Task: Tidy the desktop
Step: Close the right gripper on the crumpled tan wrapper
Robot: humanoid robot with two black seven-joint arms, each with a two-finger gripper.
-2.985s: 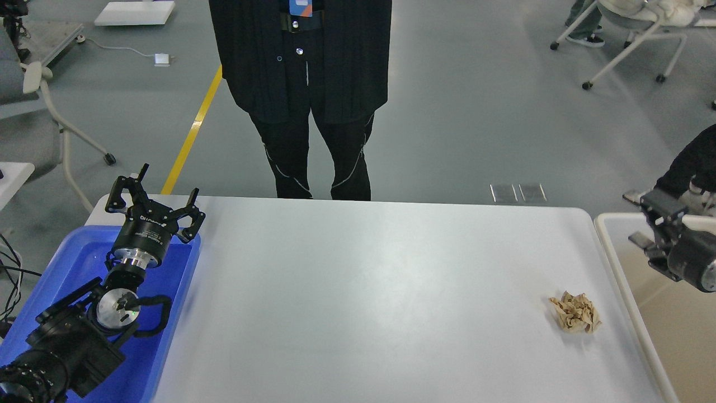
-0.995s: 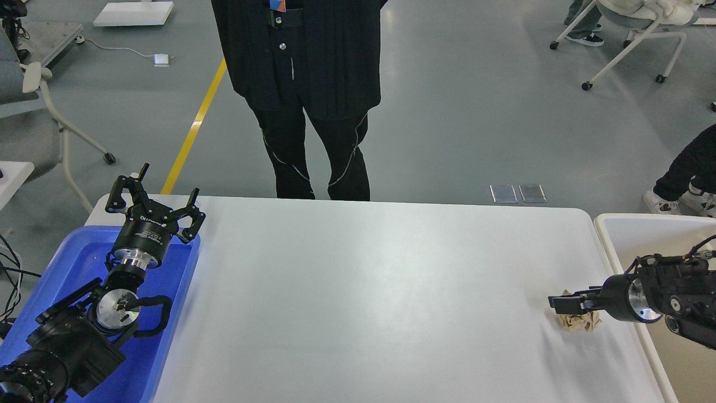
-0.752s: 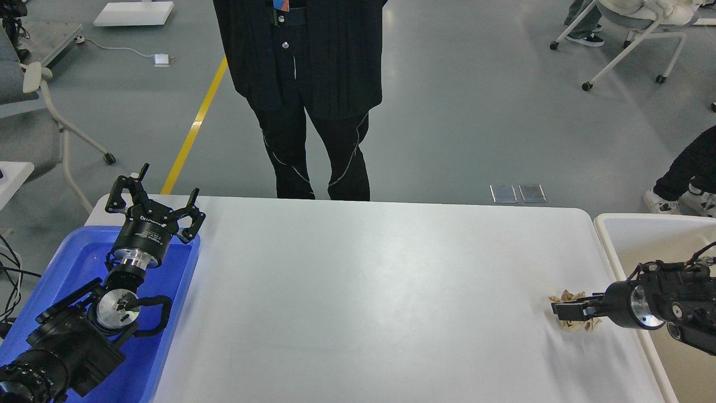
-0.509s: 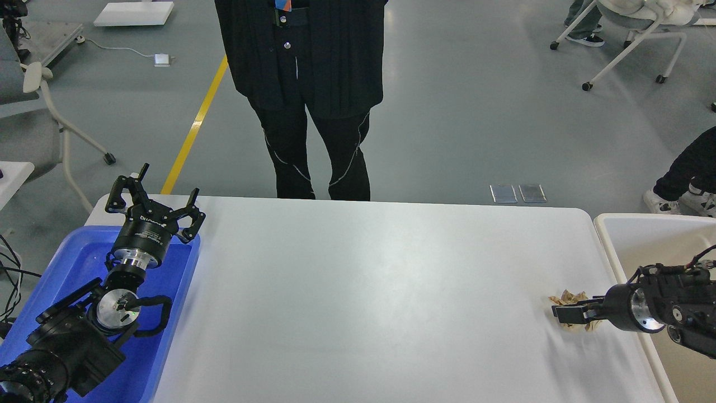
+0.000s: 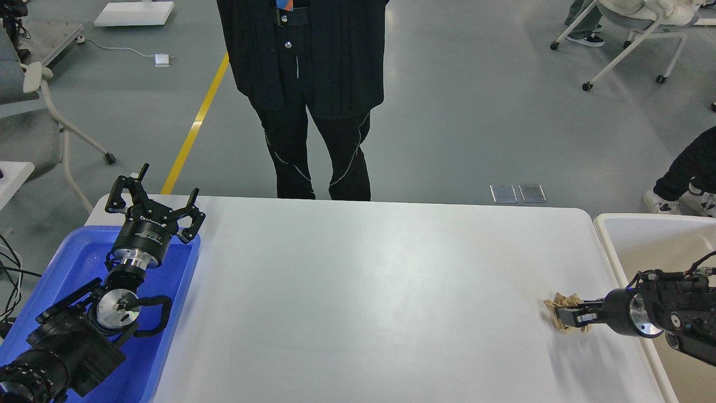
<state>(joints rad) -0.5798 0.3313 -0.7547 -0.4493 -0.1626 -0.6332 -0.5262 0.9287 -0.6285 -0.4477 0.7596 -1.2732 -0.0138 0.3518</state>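
Note:
The white desktop (image 5: pixel 363 291) fills the middle of the head view. A crumpled brown paper wad (image 5: pixel 556 304) lies near its right edge. My right gripper (image 5: pixel 566 318) reaches in from the right, low over the tabletop, with its fingers closed on the wad, which looks squeezed. My left gripper (image 5: pixel 154 196) is open and empty, pointing up over the far edge of the blue tray (image 5: pixel 72 263) at the table's left end.
A cream-white rimmed bin (image 5: pixel 643 235) stands just right of the table, under my right arm. A person in black (image 5: pixel 307 84) stands at the table's far edge. Wheeled chairs (image 5: pixel 626 39) are on the floor beyond.
My right arm came in from the right, lowered onto the paper wad and closed its fingers on it; the wad shifted slightly left. The left arm has not moved.

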